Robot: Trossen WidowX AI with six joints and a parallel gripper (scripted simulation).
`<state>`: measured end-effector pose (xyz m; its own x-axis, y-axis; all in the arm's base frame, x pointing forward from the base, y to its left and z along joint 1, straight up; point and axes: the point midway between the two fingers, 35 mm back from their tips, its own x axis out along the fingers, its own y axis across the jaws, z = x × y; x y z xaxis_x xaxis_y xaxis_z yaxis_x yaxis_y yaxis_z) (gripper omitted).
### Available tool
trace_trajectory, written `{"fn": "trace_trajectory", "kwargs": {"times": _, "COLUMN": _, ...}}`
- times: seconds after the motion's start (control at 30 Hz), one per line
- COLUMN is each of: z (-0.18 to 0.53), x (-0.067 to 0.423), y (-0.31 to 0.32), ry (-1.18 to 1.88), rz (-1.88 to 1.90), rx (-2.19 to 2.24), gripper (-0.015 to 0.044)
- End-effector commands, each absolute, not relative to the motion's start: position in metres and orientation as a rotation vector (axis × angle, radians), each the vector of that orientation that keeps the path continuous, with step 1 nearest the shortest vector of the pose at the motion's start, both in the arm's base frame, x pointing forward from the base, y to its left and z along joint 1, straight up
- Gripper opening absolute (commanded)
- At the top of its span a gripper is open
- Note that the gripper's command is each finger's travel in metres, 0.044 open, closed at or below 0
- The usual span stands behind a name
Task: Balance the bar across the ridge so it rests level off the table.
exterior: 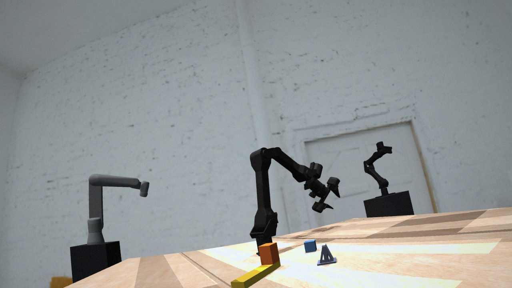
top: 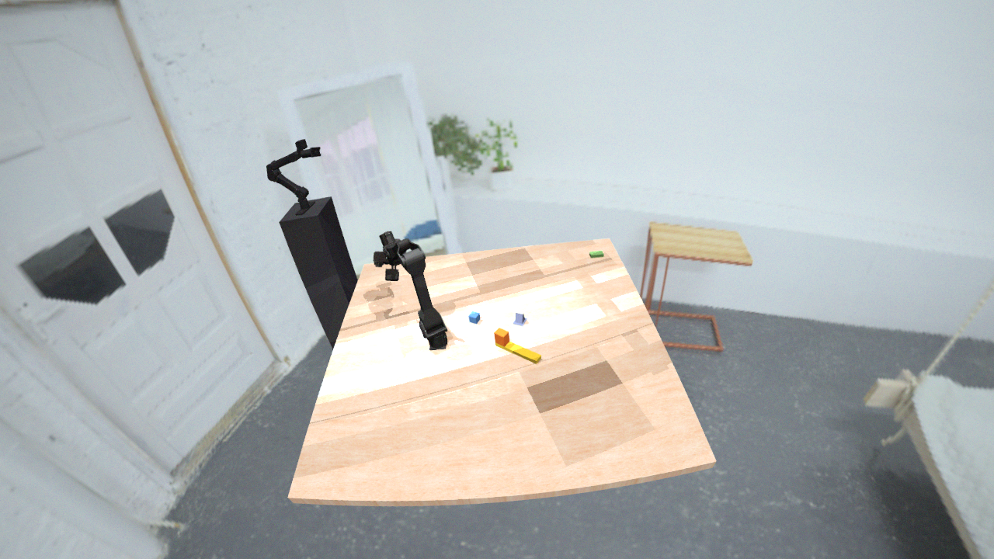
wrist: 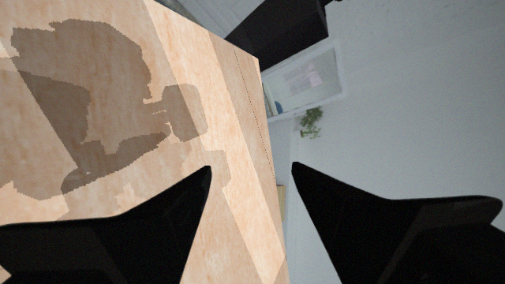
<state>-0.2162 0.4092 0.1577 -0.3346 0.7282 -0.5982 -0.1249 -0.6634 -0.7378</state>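
Gripper (exterior: 327, 196) — fingers apart, grasping nothing — hangs above the table (top: 444, 445) near its far left corner, while the yellow bar (top: 523, 352) lies flat mid-table, one end beside the orange block (top: 501, 337).

Arm (exterior: 263, 186) upright, elbow bent, hand (exterior: 327, 199) open, empty.

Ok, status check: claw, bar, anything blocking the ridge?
Claw open, empty, up in the air, far from the pieces. Yellow bar flat on table, one end by orange cube. Ridge stands apart, unobstructed; blue cube nearby.
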Motion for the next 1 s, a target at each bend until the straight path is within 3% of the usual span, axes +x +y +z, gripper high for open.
{"fn": "trace_trajectory", "kwargs": {"times": 0.0, "z": 0.157, "x": -0.195, "y": 0.418, "ry": -0.708, "rz": 2.013, "rx": -1.352, "gripper": 0.0315}}
{"fn": "trace_trajectory", "kwargs": {"times": 0.97, "z": 0.15, "x": -0.019, "y": 0.442, "ry": -0.132, "rz": 1.744, "rx": -1.311, "gripper": 0.0315}}
